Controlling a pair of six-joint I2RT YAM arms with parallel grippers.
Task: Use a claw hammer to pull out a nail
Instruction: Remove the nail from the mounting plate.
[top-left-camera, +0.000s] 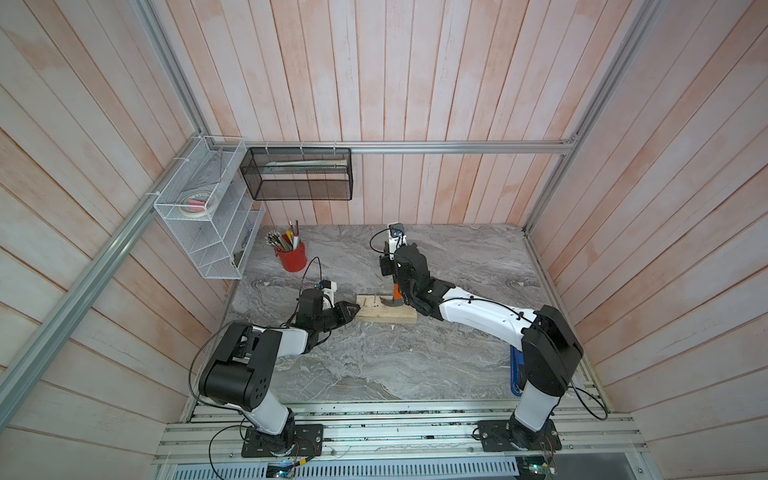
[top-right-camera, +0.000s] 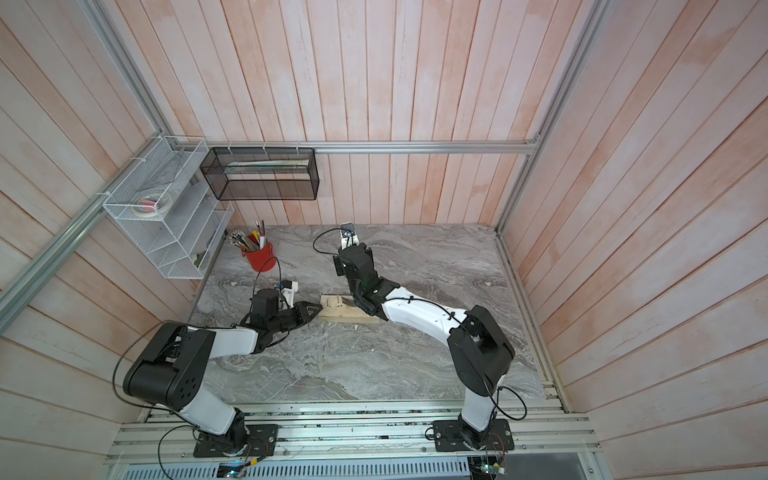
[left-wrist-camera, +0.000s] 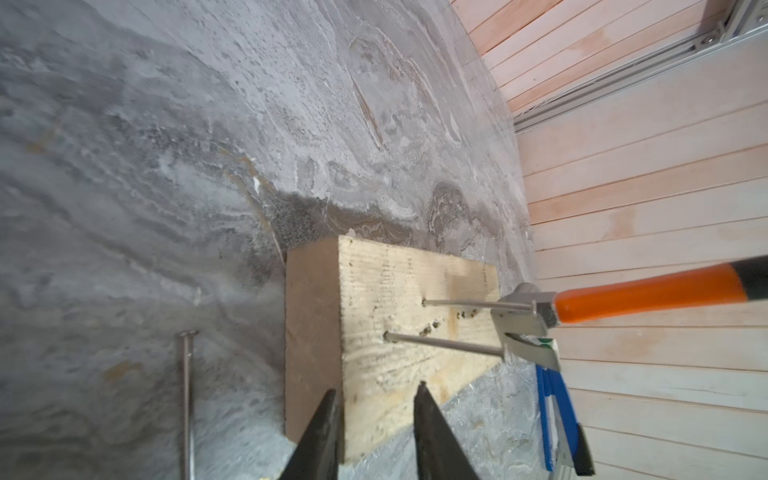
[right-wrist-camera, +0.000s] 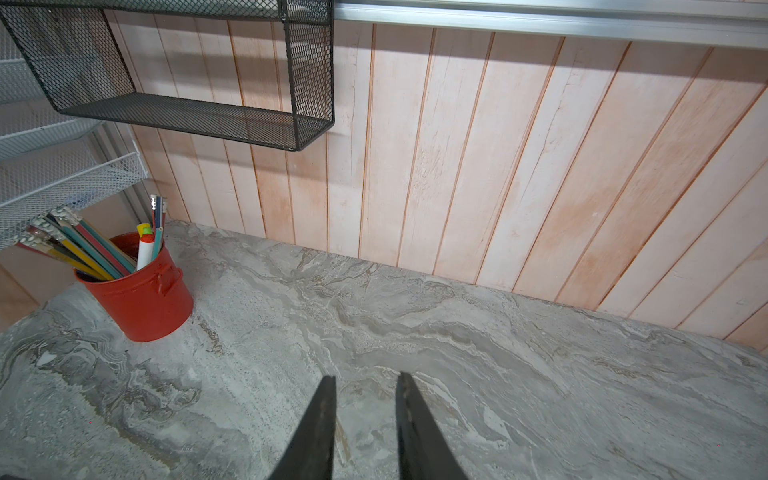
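Tapered left gripper (left-wrist-camera: 377, 388), grainy wood block (left-wrist-camera: 395, 291), steel-headed claw hammer (left-wrist-camera: 623, 301)

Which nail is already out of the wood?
The loose nail lying flat on the table, apart from the block; the other two nails stand stuck in the block's top face.

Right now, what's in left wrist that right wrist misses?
Left wrist only: wood block with two nails standing in it, claw hammer head at their heads, a loose nail on the table, left gripper open. Right wrist only: red bucket of pencils, black mesh shelf, white wire rack, right gripper. Both: marble table, plank wall.
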